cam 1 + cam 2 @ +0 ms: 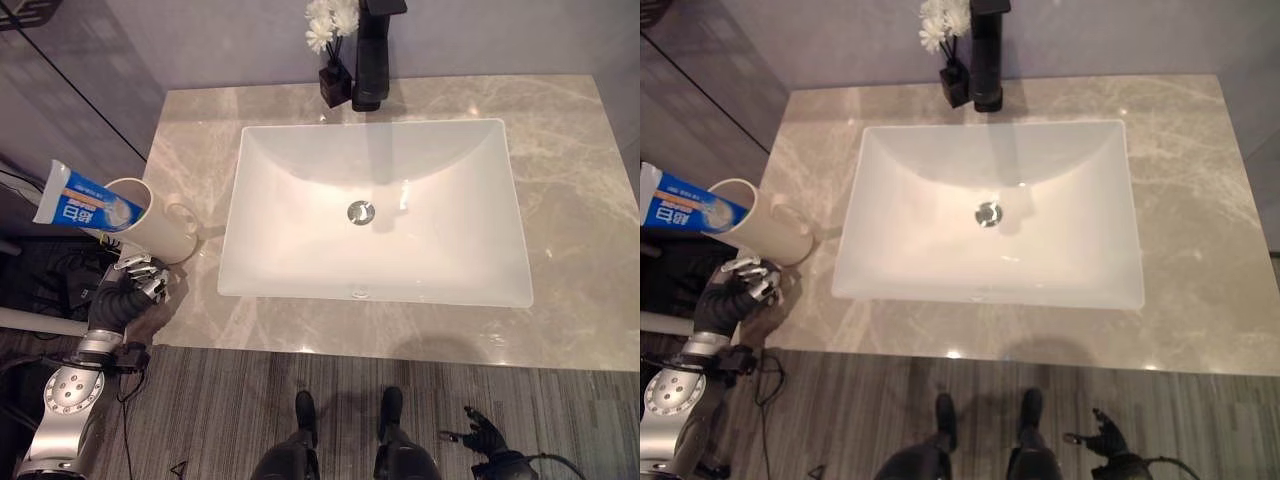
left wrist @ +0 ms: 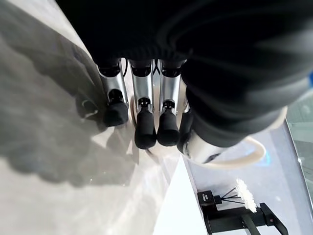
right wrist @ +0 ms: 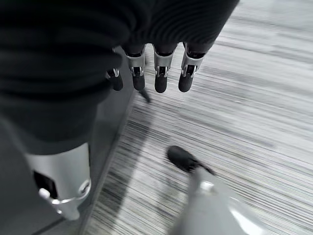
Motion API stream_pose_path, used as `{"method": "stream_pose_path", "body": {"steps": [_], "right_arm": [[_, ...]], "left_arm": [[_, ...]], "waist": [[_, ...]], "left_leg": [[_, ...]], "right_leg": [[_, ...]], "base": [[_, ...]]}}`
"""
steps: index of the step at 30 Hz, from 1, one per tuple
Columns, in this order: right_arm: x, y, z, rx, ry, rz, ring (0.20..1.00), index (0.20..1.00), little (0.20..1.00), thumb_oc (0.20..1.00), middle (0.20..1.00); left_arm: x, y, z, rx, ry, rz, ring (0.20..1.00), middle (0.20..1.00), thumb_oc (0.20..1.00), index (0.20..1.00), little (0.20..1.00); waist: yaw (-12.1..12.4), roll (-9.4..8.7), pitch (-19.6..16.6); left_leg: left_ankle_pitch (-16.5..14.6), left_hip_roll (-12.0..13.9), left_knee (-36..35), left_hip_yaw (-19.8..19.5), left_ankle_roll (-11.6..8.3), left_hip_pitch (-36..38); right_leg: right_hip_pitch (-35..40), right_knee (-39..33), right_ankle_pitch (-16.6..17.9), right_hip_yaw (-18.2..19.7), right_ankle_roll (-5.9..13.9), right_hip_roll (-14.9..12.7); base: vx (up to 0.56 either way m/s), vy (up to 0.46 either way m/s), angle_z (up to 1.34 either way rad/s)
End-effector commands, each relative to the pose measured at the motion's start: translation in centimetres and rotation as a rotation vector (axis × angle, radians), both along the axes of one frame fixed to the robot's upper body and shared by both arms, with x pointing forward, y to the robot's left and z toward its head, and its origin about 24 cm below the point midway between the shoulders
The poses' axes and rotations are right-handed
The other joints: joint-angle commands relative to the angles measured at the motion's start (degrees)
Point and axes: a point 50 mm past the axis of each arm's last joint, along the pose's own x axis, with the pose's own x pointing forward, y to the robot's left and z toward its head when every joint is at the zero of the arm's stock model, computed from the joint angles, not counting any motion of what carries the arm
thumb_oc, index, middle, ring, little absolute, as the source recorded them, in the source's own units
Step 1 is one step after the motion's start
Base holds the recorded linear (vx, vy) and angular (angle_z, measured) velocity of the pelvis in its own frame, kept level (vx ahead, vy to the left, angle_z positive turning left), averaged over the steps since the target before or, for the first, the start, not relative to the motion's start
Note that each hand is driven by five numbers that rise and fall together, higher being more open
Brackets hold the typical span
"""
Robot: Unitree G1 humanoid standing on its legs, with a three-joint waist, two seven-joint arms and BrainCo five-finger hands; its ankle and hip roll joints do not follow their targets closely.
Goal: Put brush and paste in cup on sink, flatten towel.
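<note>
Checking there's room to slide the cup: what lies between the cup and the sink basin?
Nothing: in the left eye view, bare marble countertop separates the cup, holding the toothpaste tube, from the sink basin.

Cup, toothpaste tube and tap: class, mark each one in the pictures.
Cup [image 1: 160, 228], left eye view, its side wall.
Toothpaste tube [image 1: 85, 203], left eye view, its blue body.
Tap [image 1: 370, 60], left eye view, its black column.

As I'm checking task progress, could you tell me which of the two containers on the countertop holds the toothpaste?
The cream cup at the counter's left edge, beside the left hand, holds the blue toothpaste tube; the small black vase by the faucet holds white flowers.
</note>
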Motion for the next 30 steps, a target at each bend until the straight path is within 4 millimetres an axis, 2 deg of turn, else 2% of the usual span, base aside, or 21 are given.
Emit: {"method": "stream_pose_path", "body": {"steps": [1, 7, 16, 30], "right_arm": [[1.0, -0.7, 1.0, -0.042, -0.061, 0.020, 1.000, 1.000, 1.000, 1.000, 1.000], [1.6, -0.4, 1.2, -0.057, -0.070, 0.055, 1.000, 1.000, 1.000, 1.000, 1.000], [1.3, -0.5, 0.8, -0.058, -0.044, 0.049, 1.000, 1.000, 1.000, 1.000, 1.000], [1.8, 0.1, 0.9, -0.073, -0.056, 0.083, 1.000, 1.000, 1.000, 1.000, 1.000]], "left_arm": [[0.5, 0.5, 1.3, 0.056, -0.070, 0.020, 0.200, 0.200, 0.200, 0.200, 0.200], [1.2, 0.9, 1.7, 0.100, -0.086, 0.059, 0.200, 0.200, 0.200, 0.200, 0.200], [2.1, 2.2, 2.8, 0.124, -0.123, 0.134, 0.200, 0.200, 0.200, 0.200, 0.200], [4.3, 2.0, 4.0, 0.090, -0.191, 0.189, 0.200, 0.200, 0.200, 0.200, 0.200]], "waist": [[-0.61, -1.29, 0.23], [-0.97, -1.61, 0.62], [-1.39, -2.35, 0.65], [-2.61, -3.35, 1.07]], "left_leg": [[3.84, 4.79, 0.15, 0.84, -5.75, 0.52], [3.88, 5.34, 0.15, 1.42, -5.88, 0.45], [3.94, 5.90, 0.15, 1.72, -6.12, 0.11], [3.76, 6.36, 0.15, 2.38, -6.15, -0.23]], "right_leg": [[0.83, -0.10, 4.94, 4.37, 4.05, -4.04], [0.18, -0.10, 5.03, 4.81, 4.00, -3.55], [-0.27, -0.10, 4.96, 5.10, 3.91, -3.05], [-1.43, -0.10, 5.33, 5.90, 3.88, -2.69]], "base": [[0.00, 0.000, 0.00], [0.00, -0.004, -0.05], [0.01, -0.006, -0.04], [0.00, 0.004, -0.05]]}}
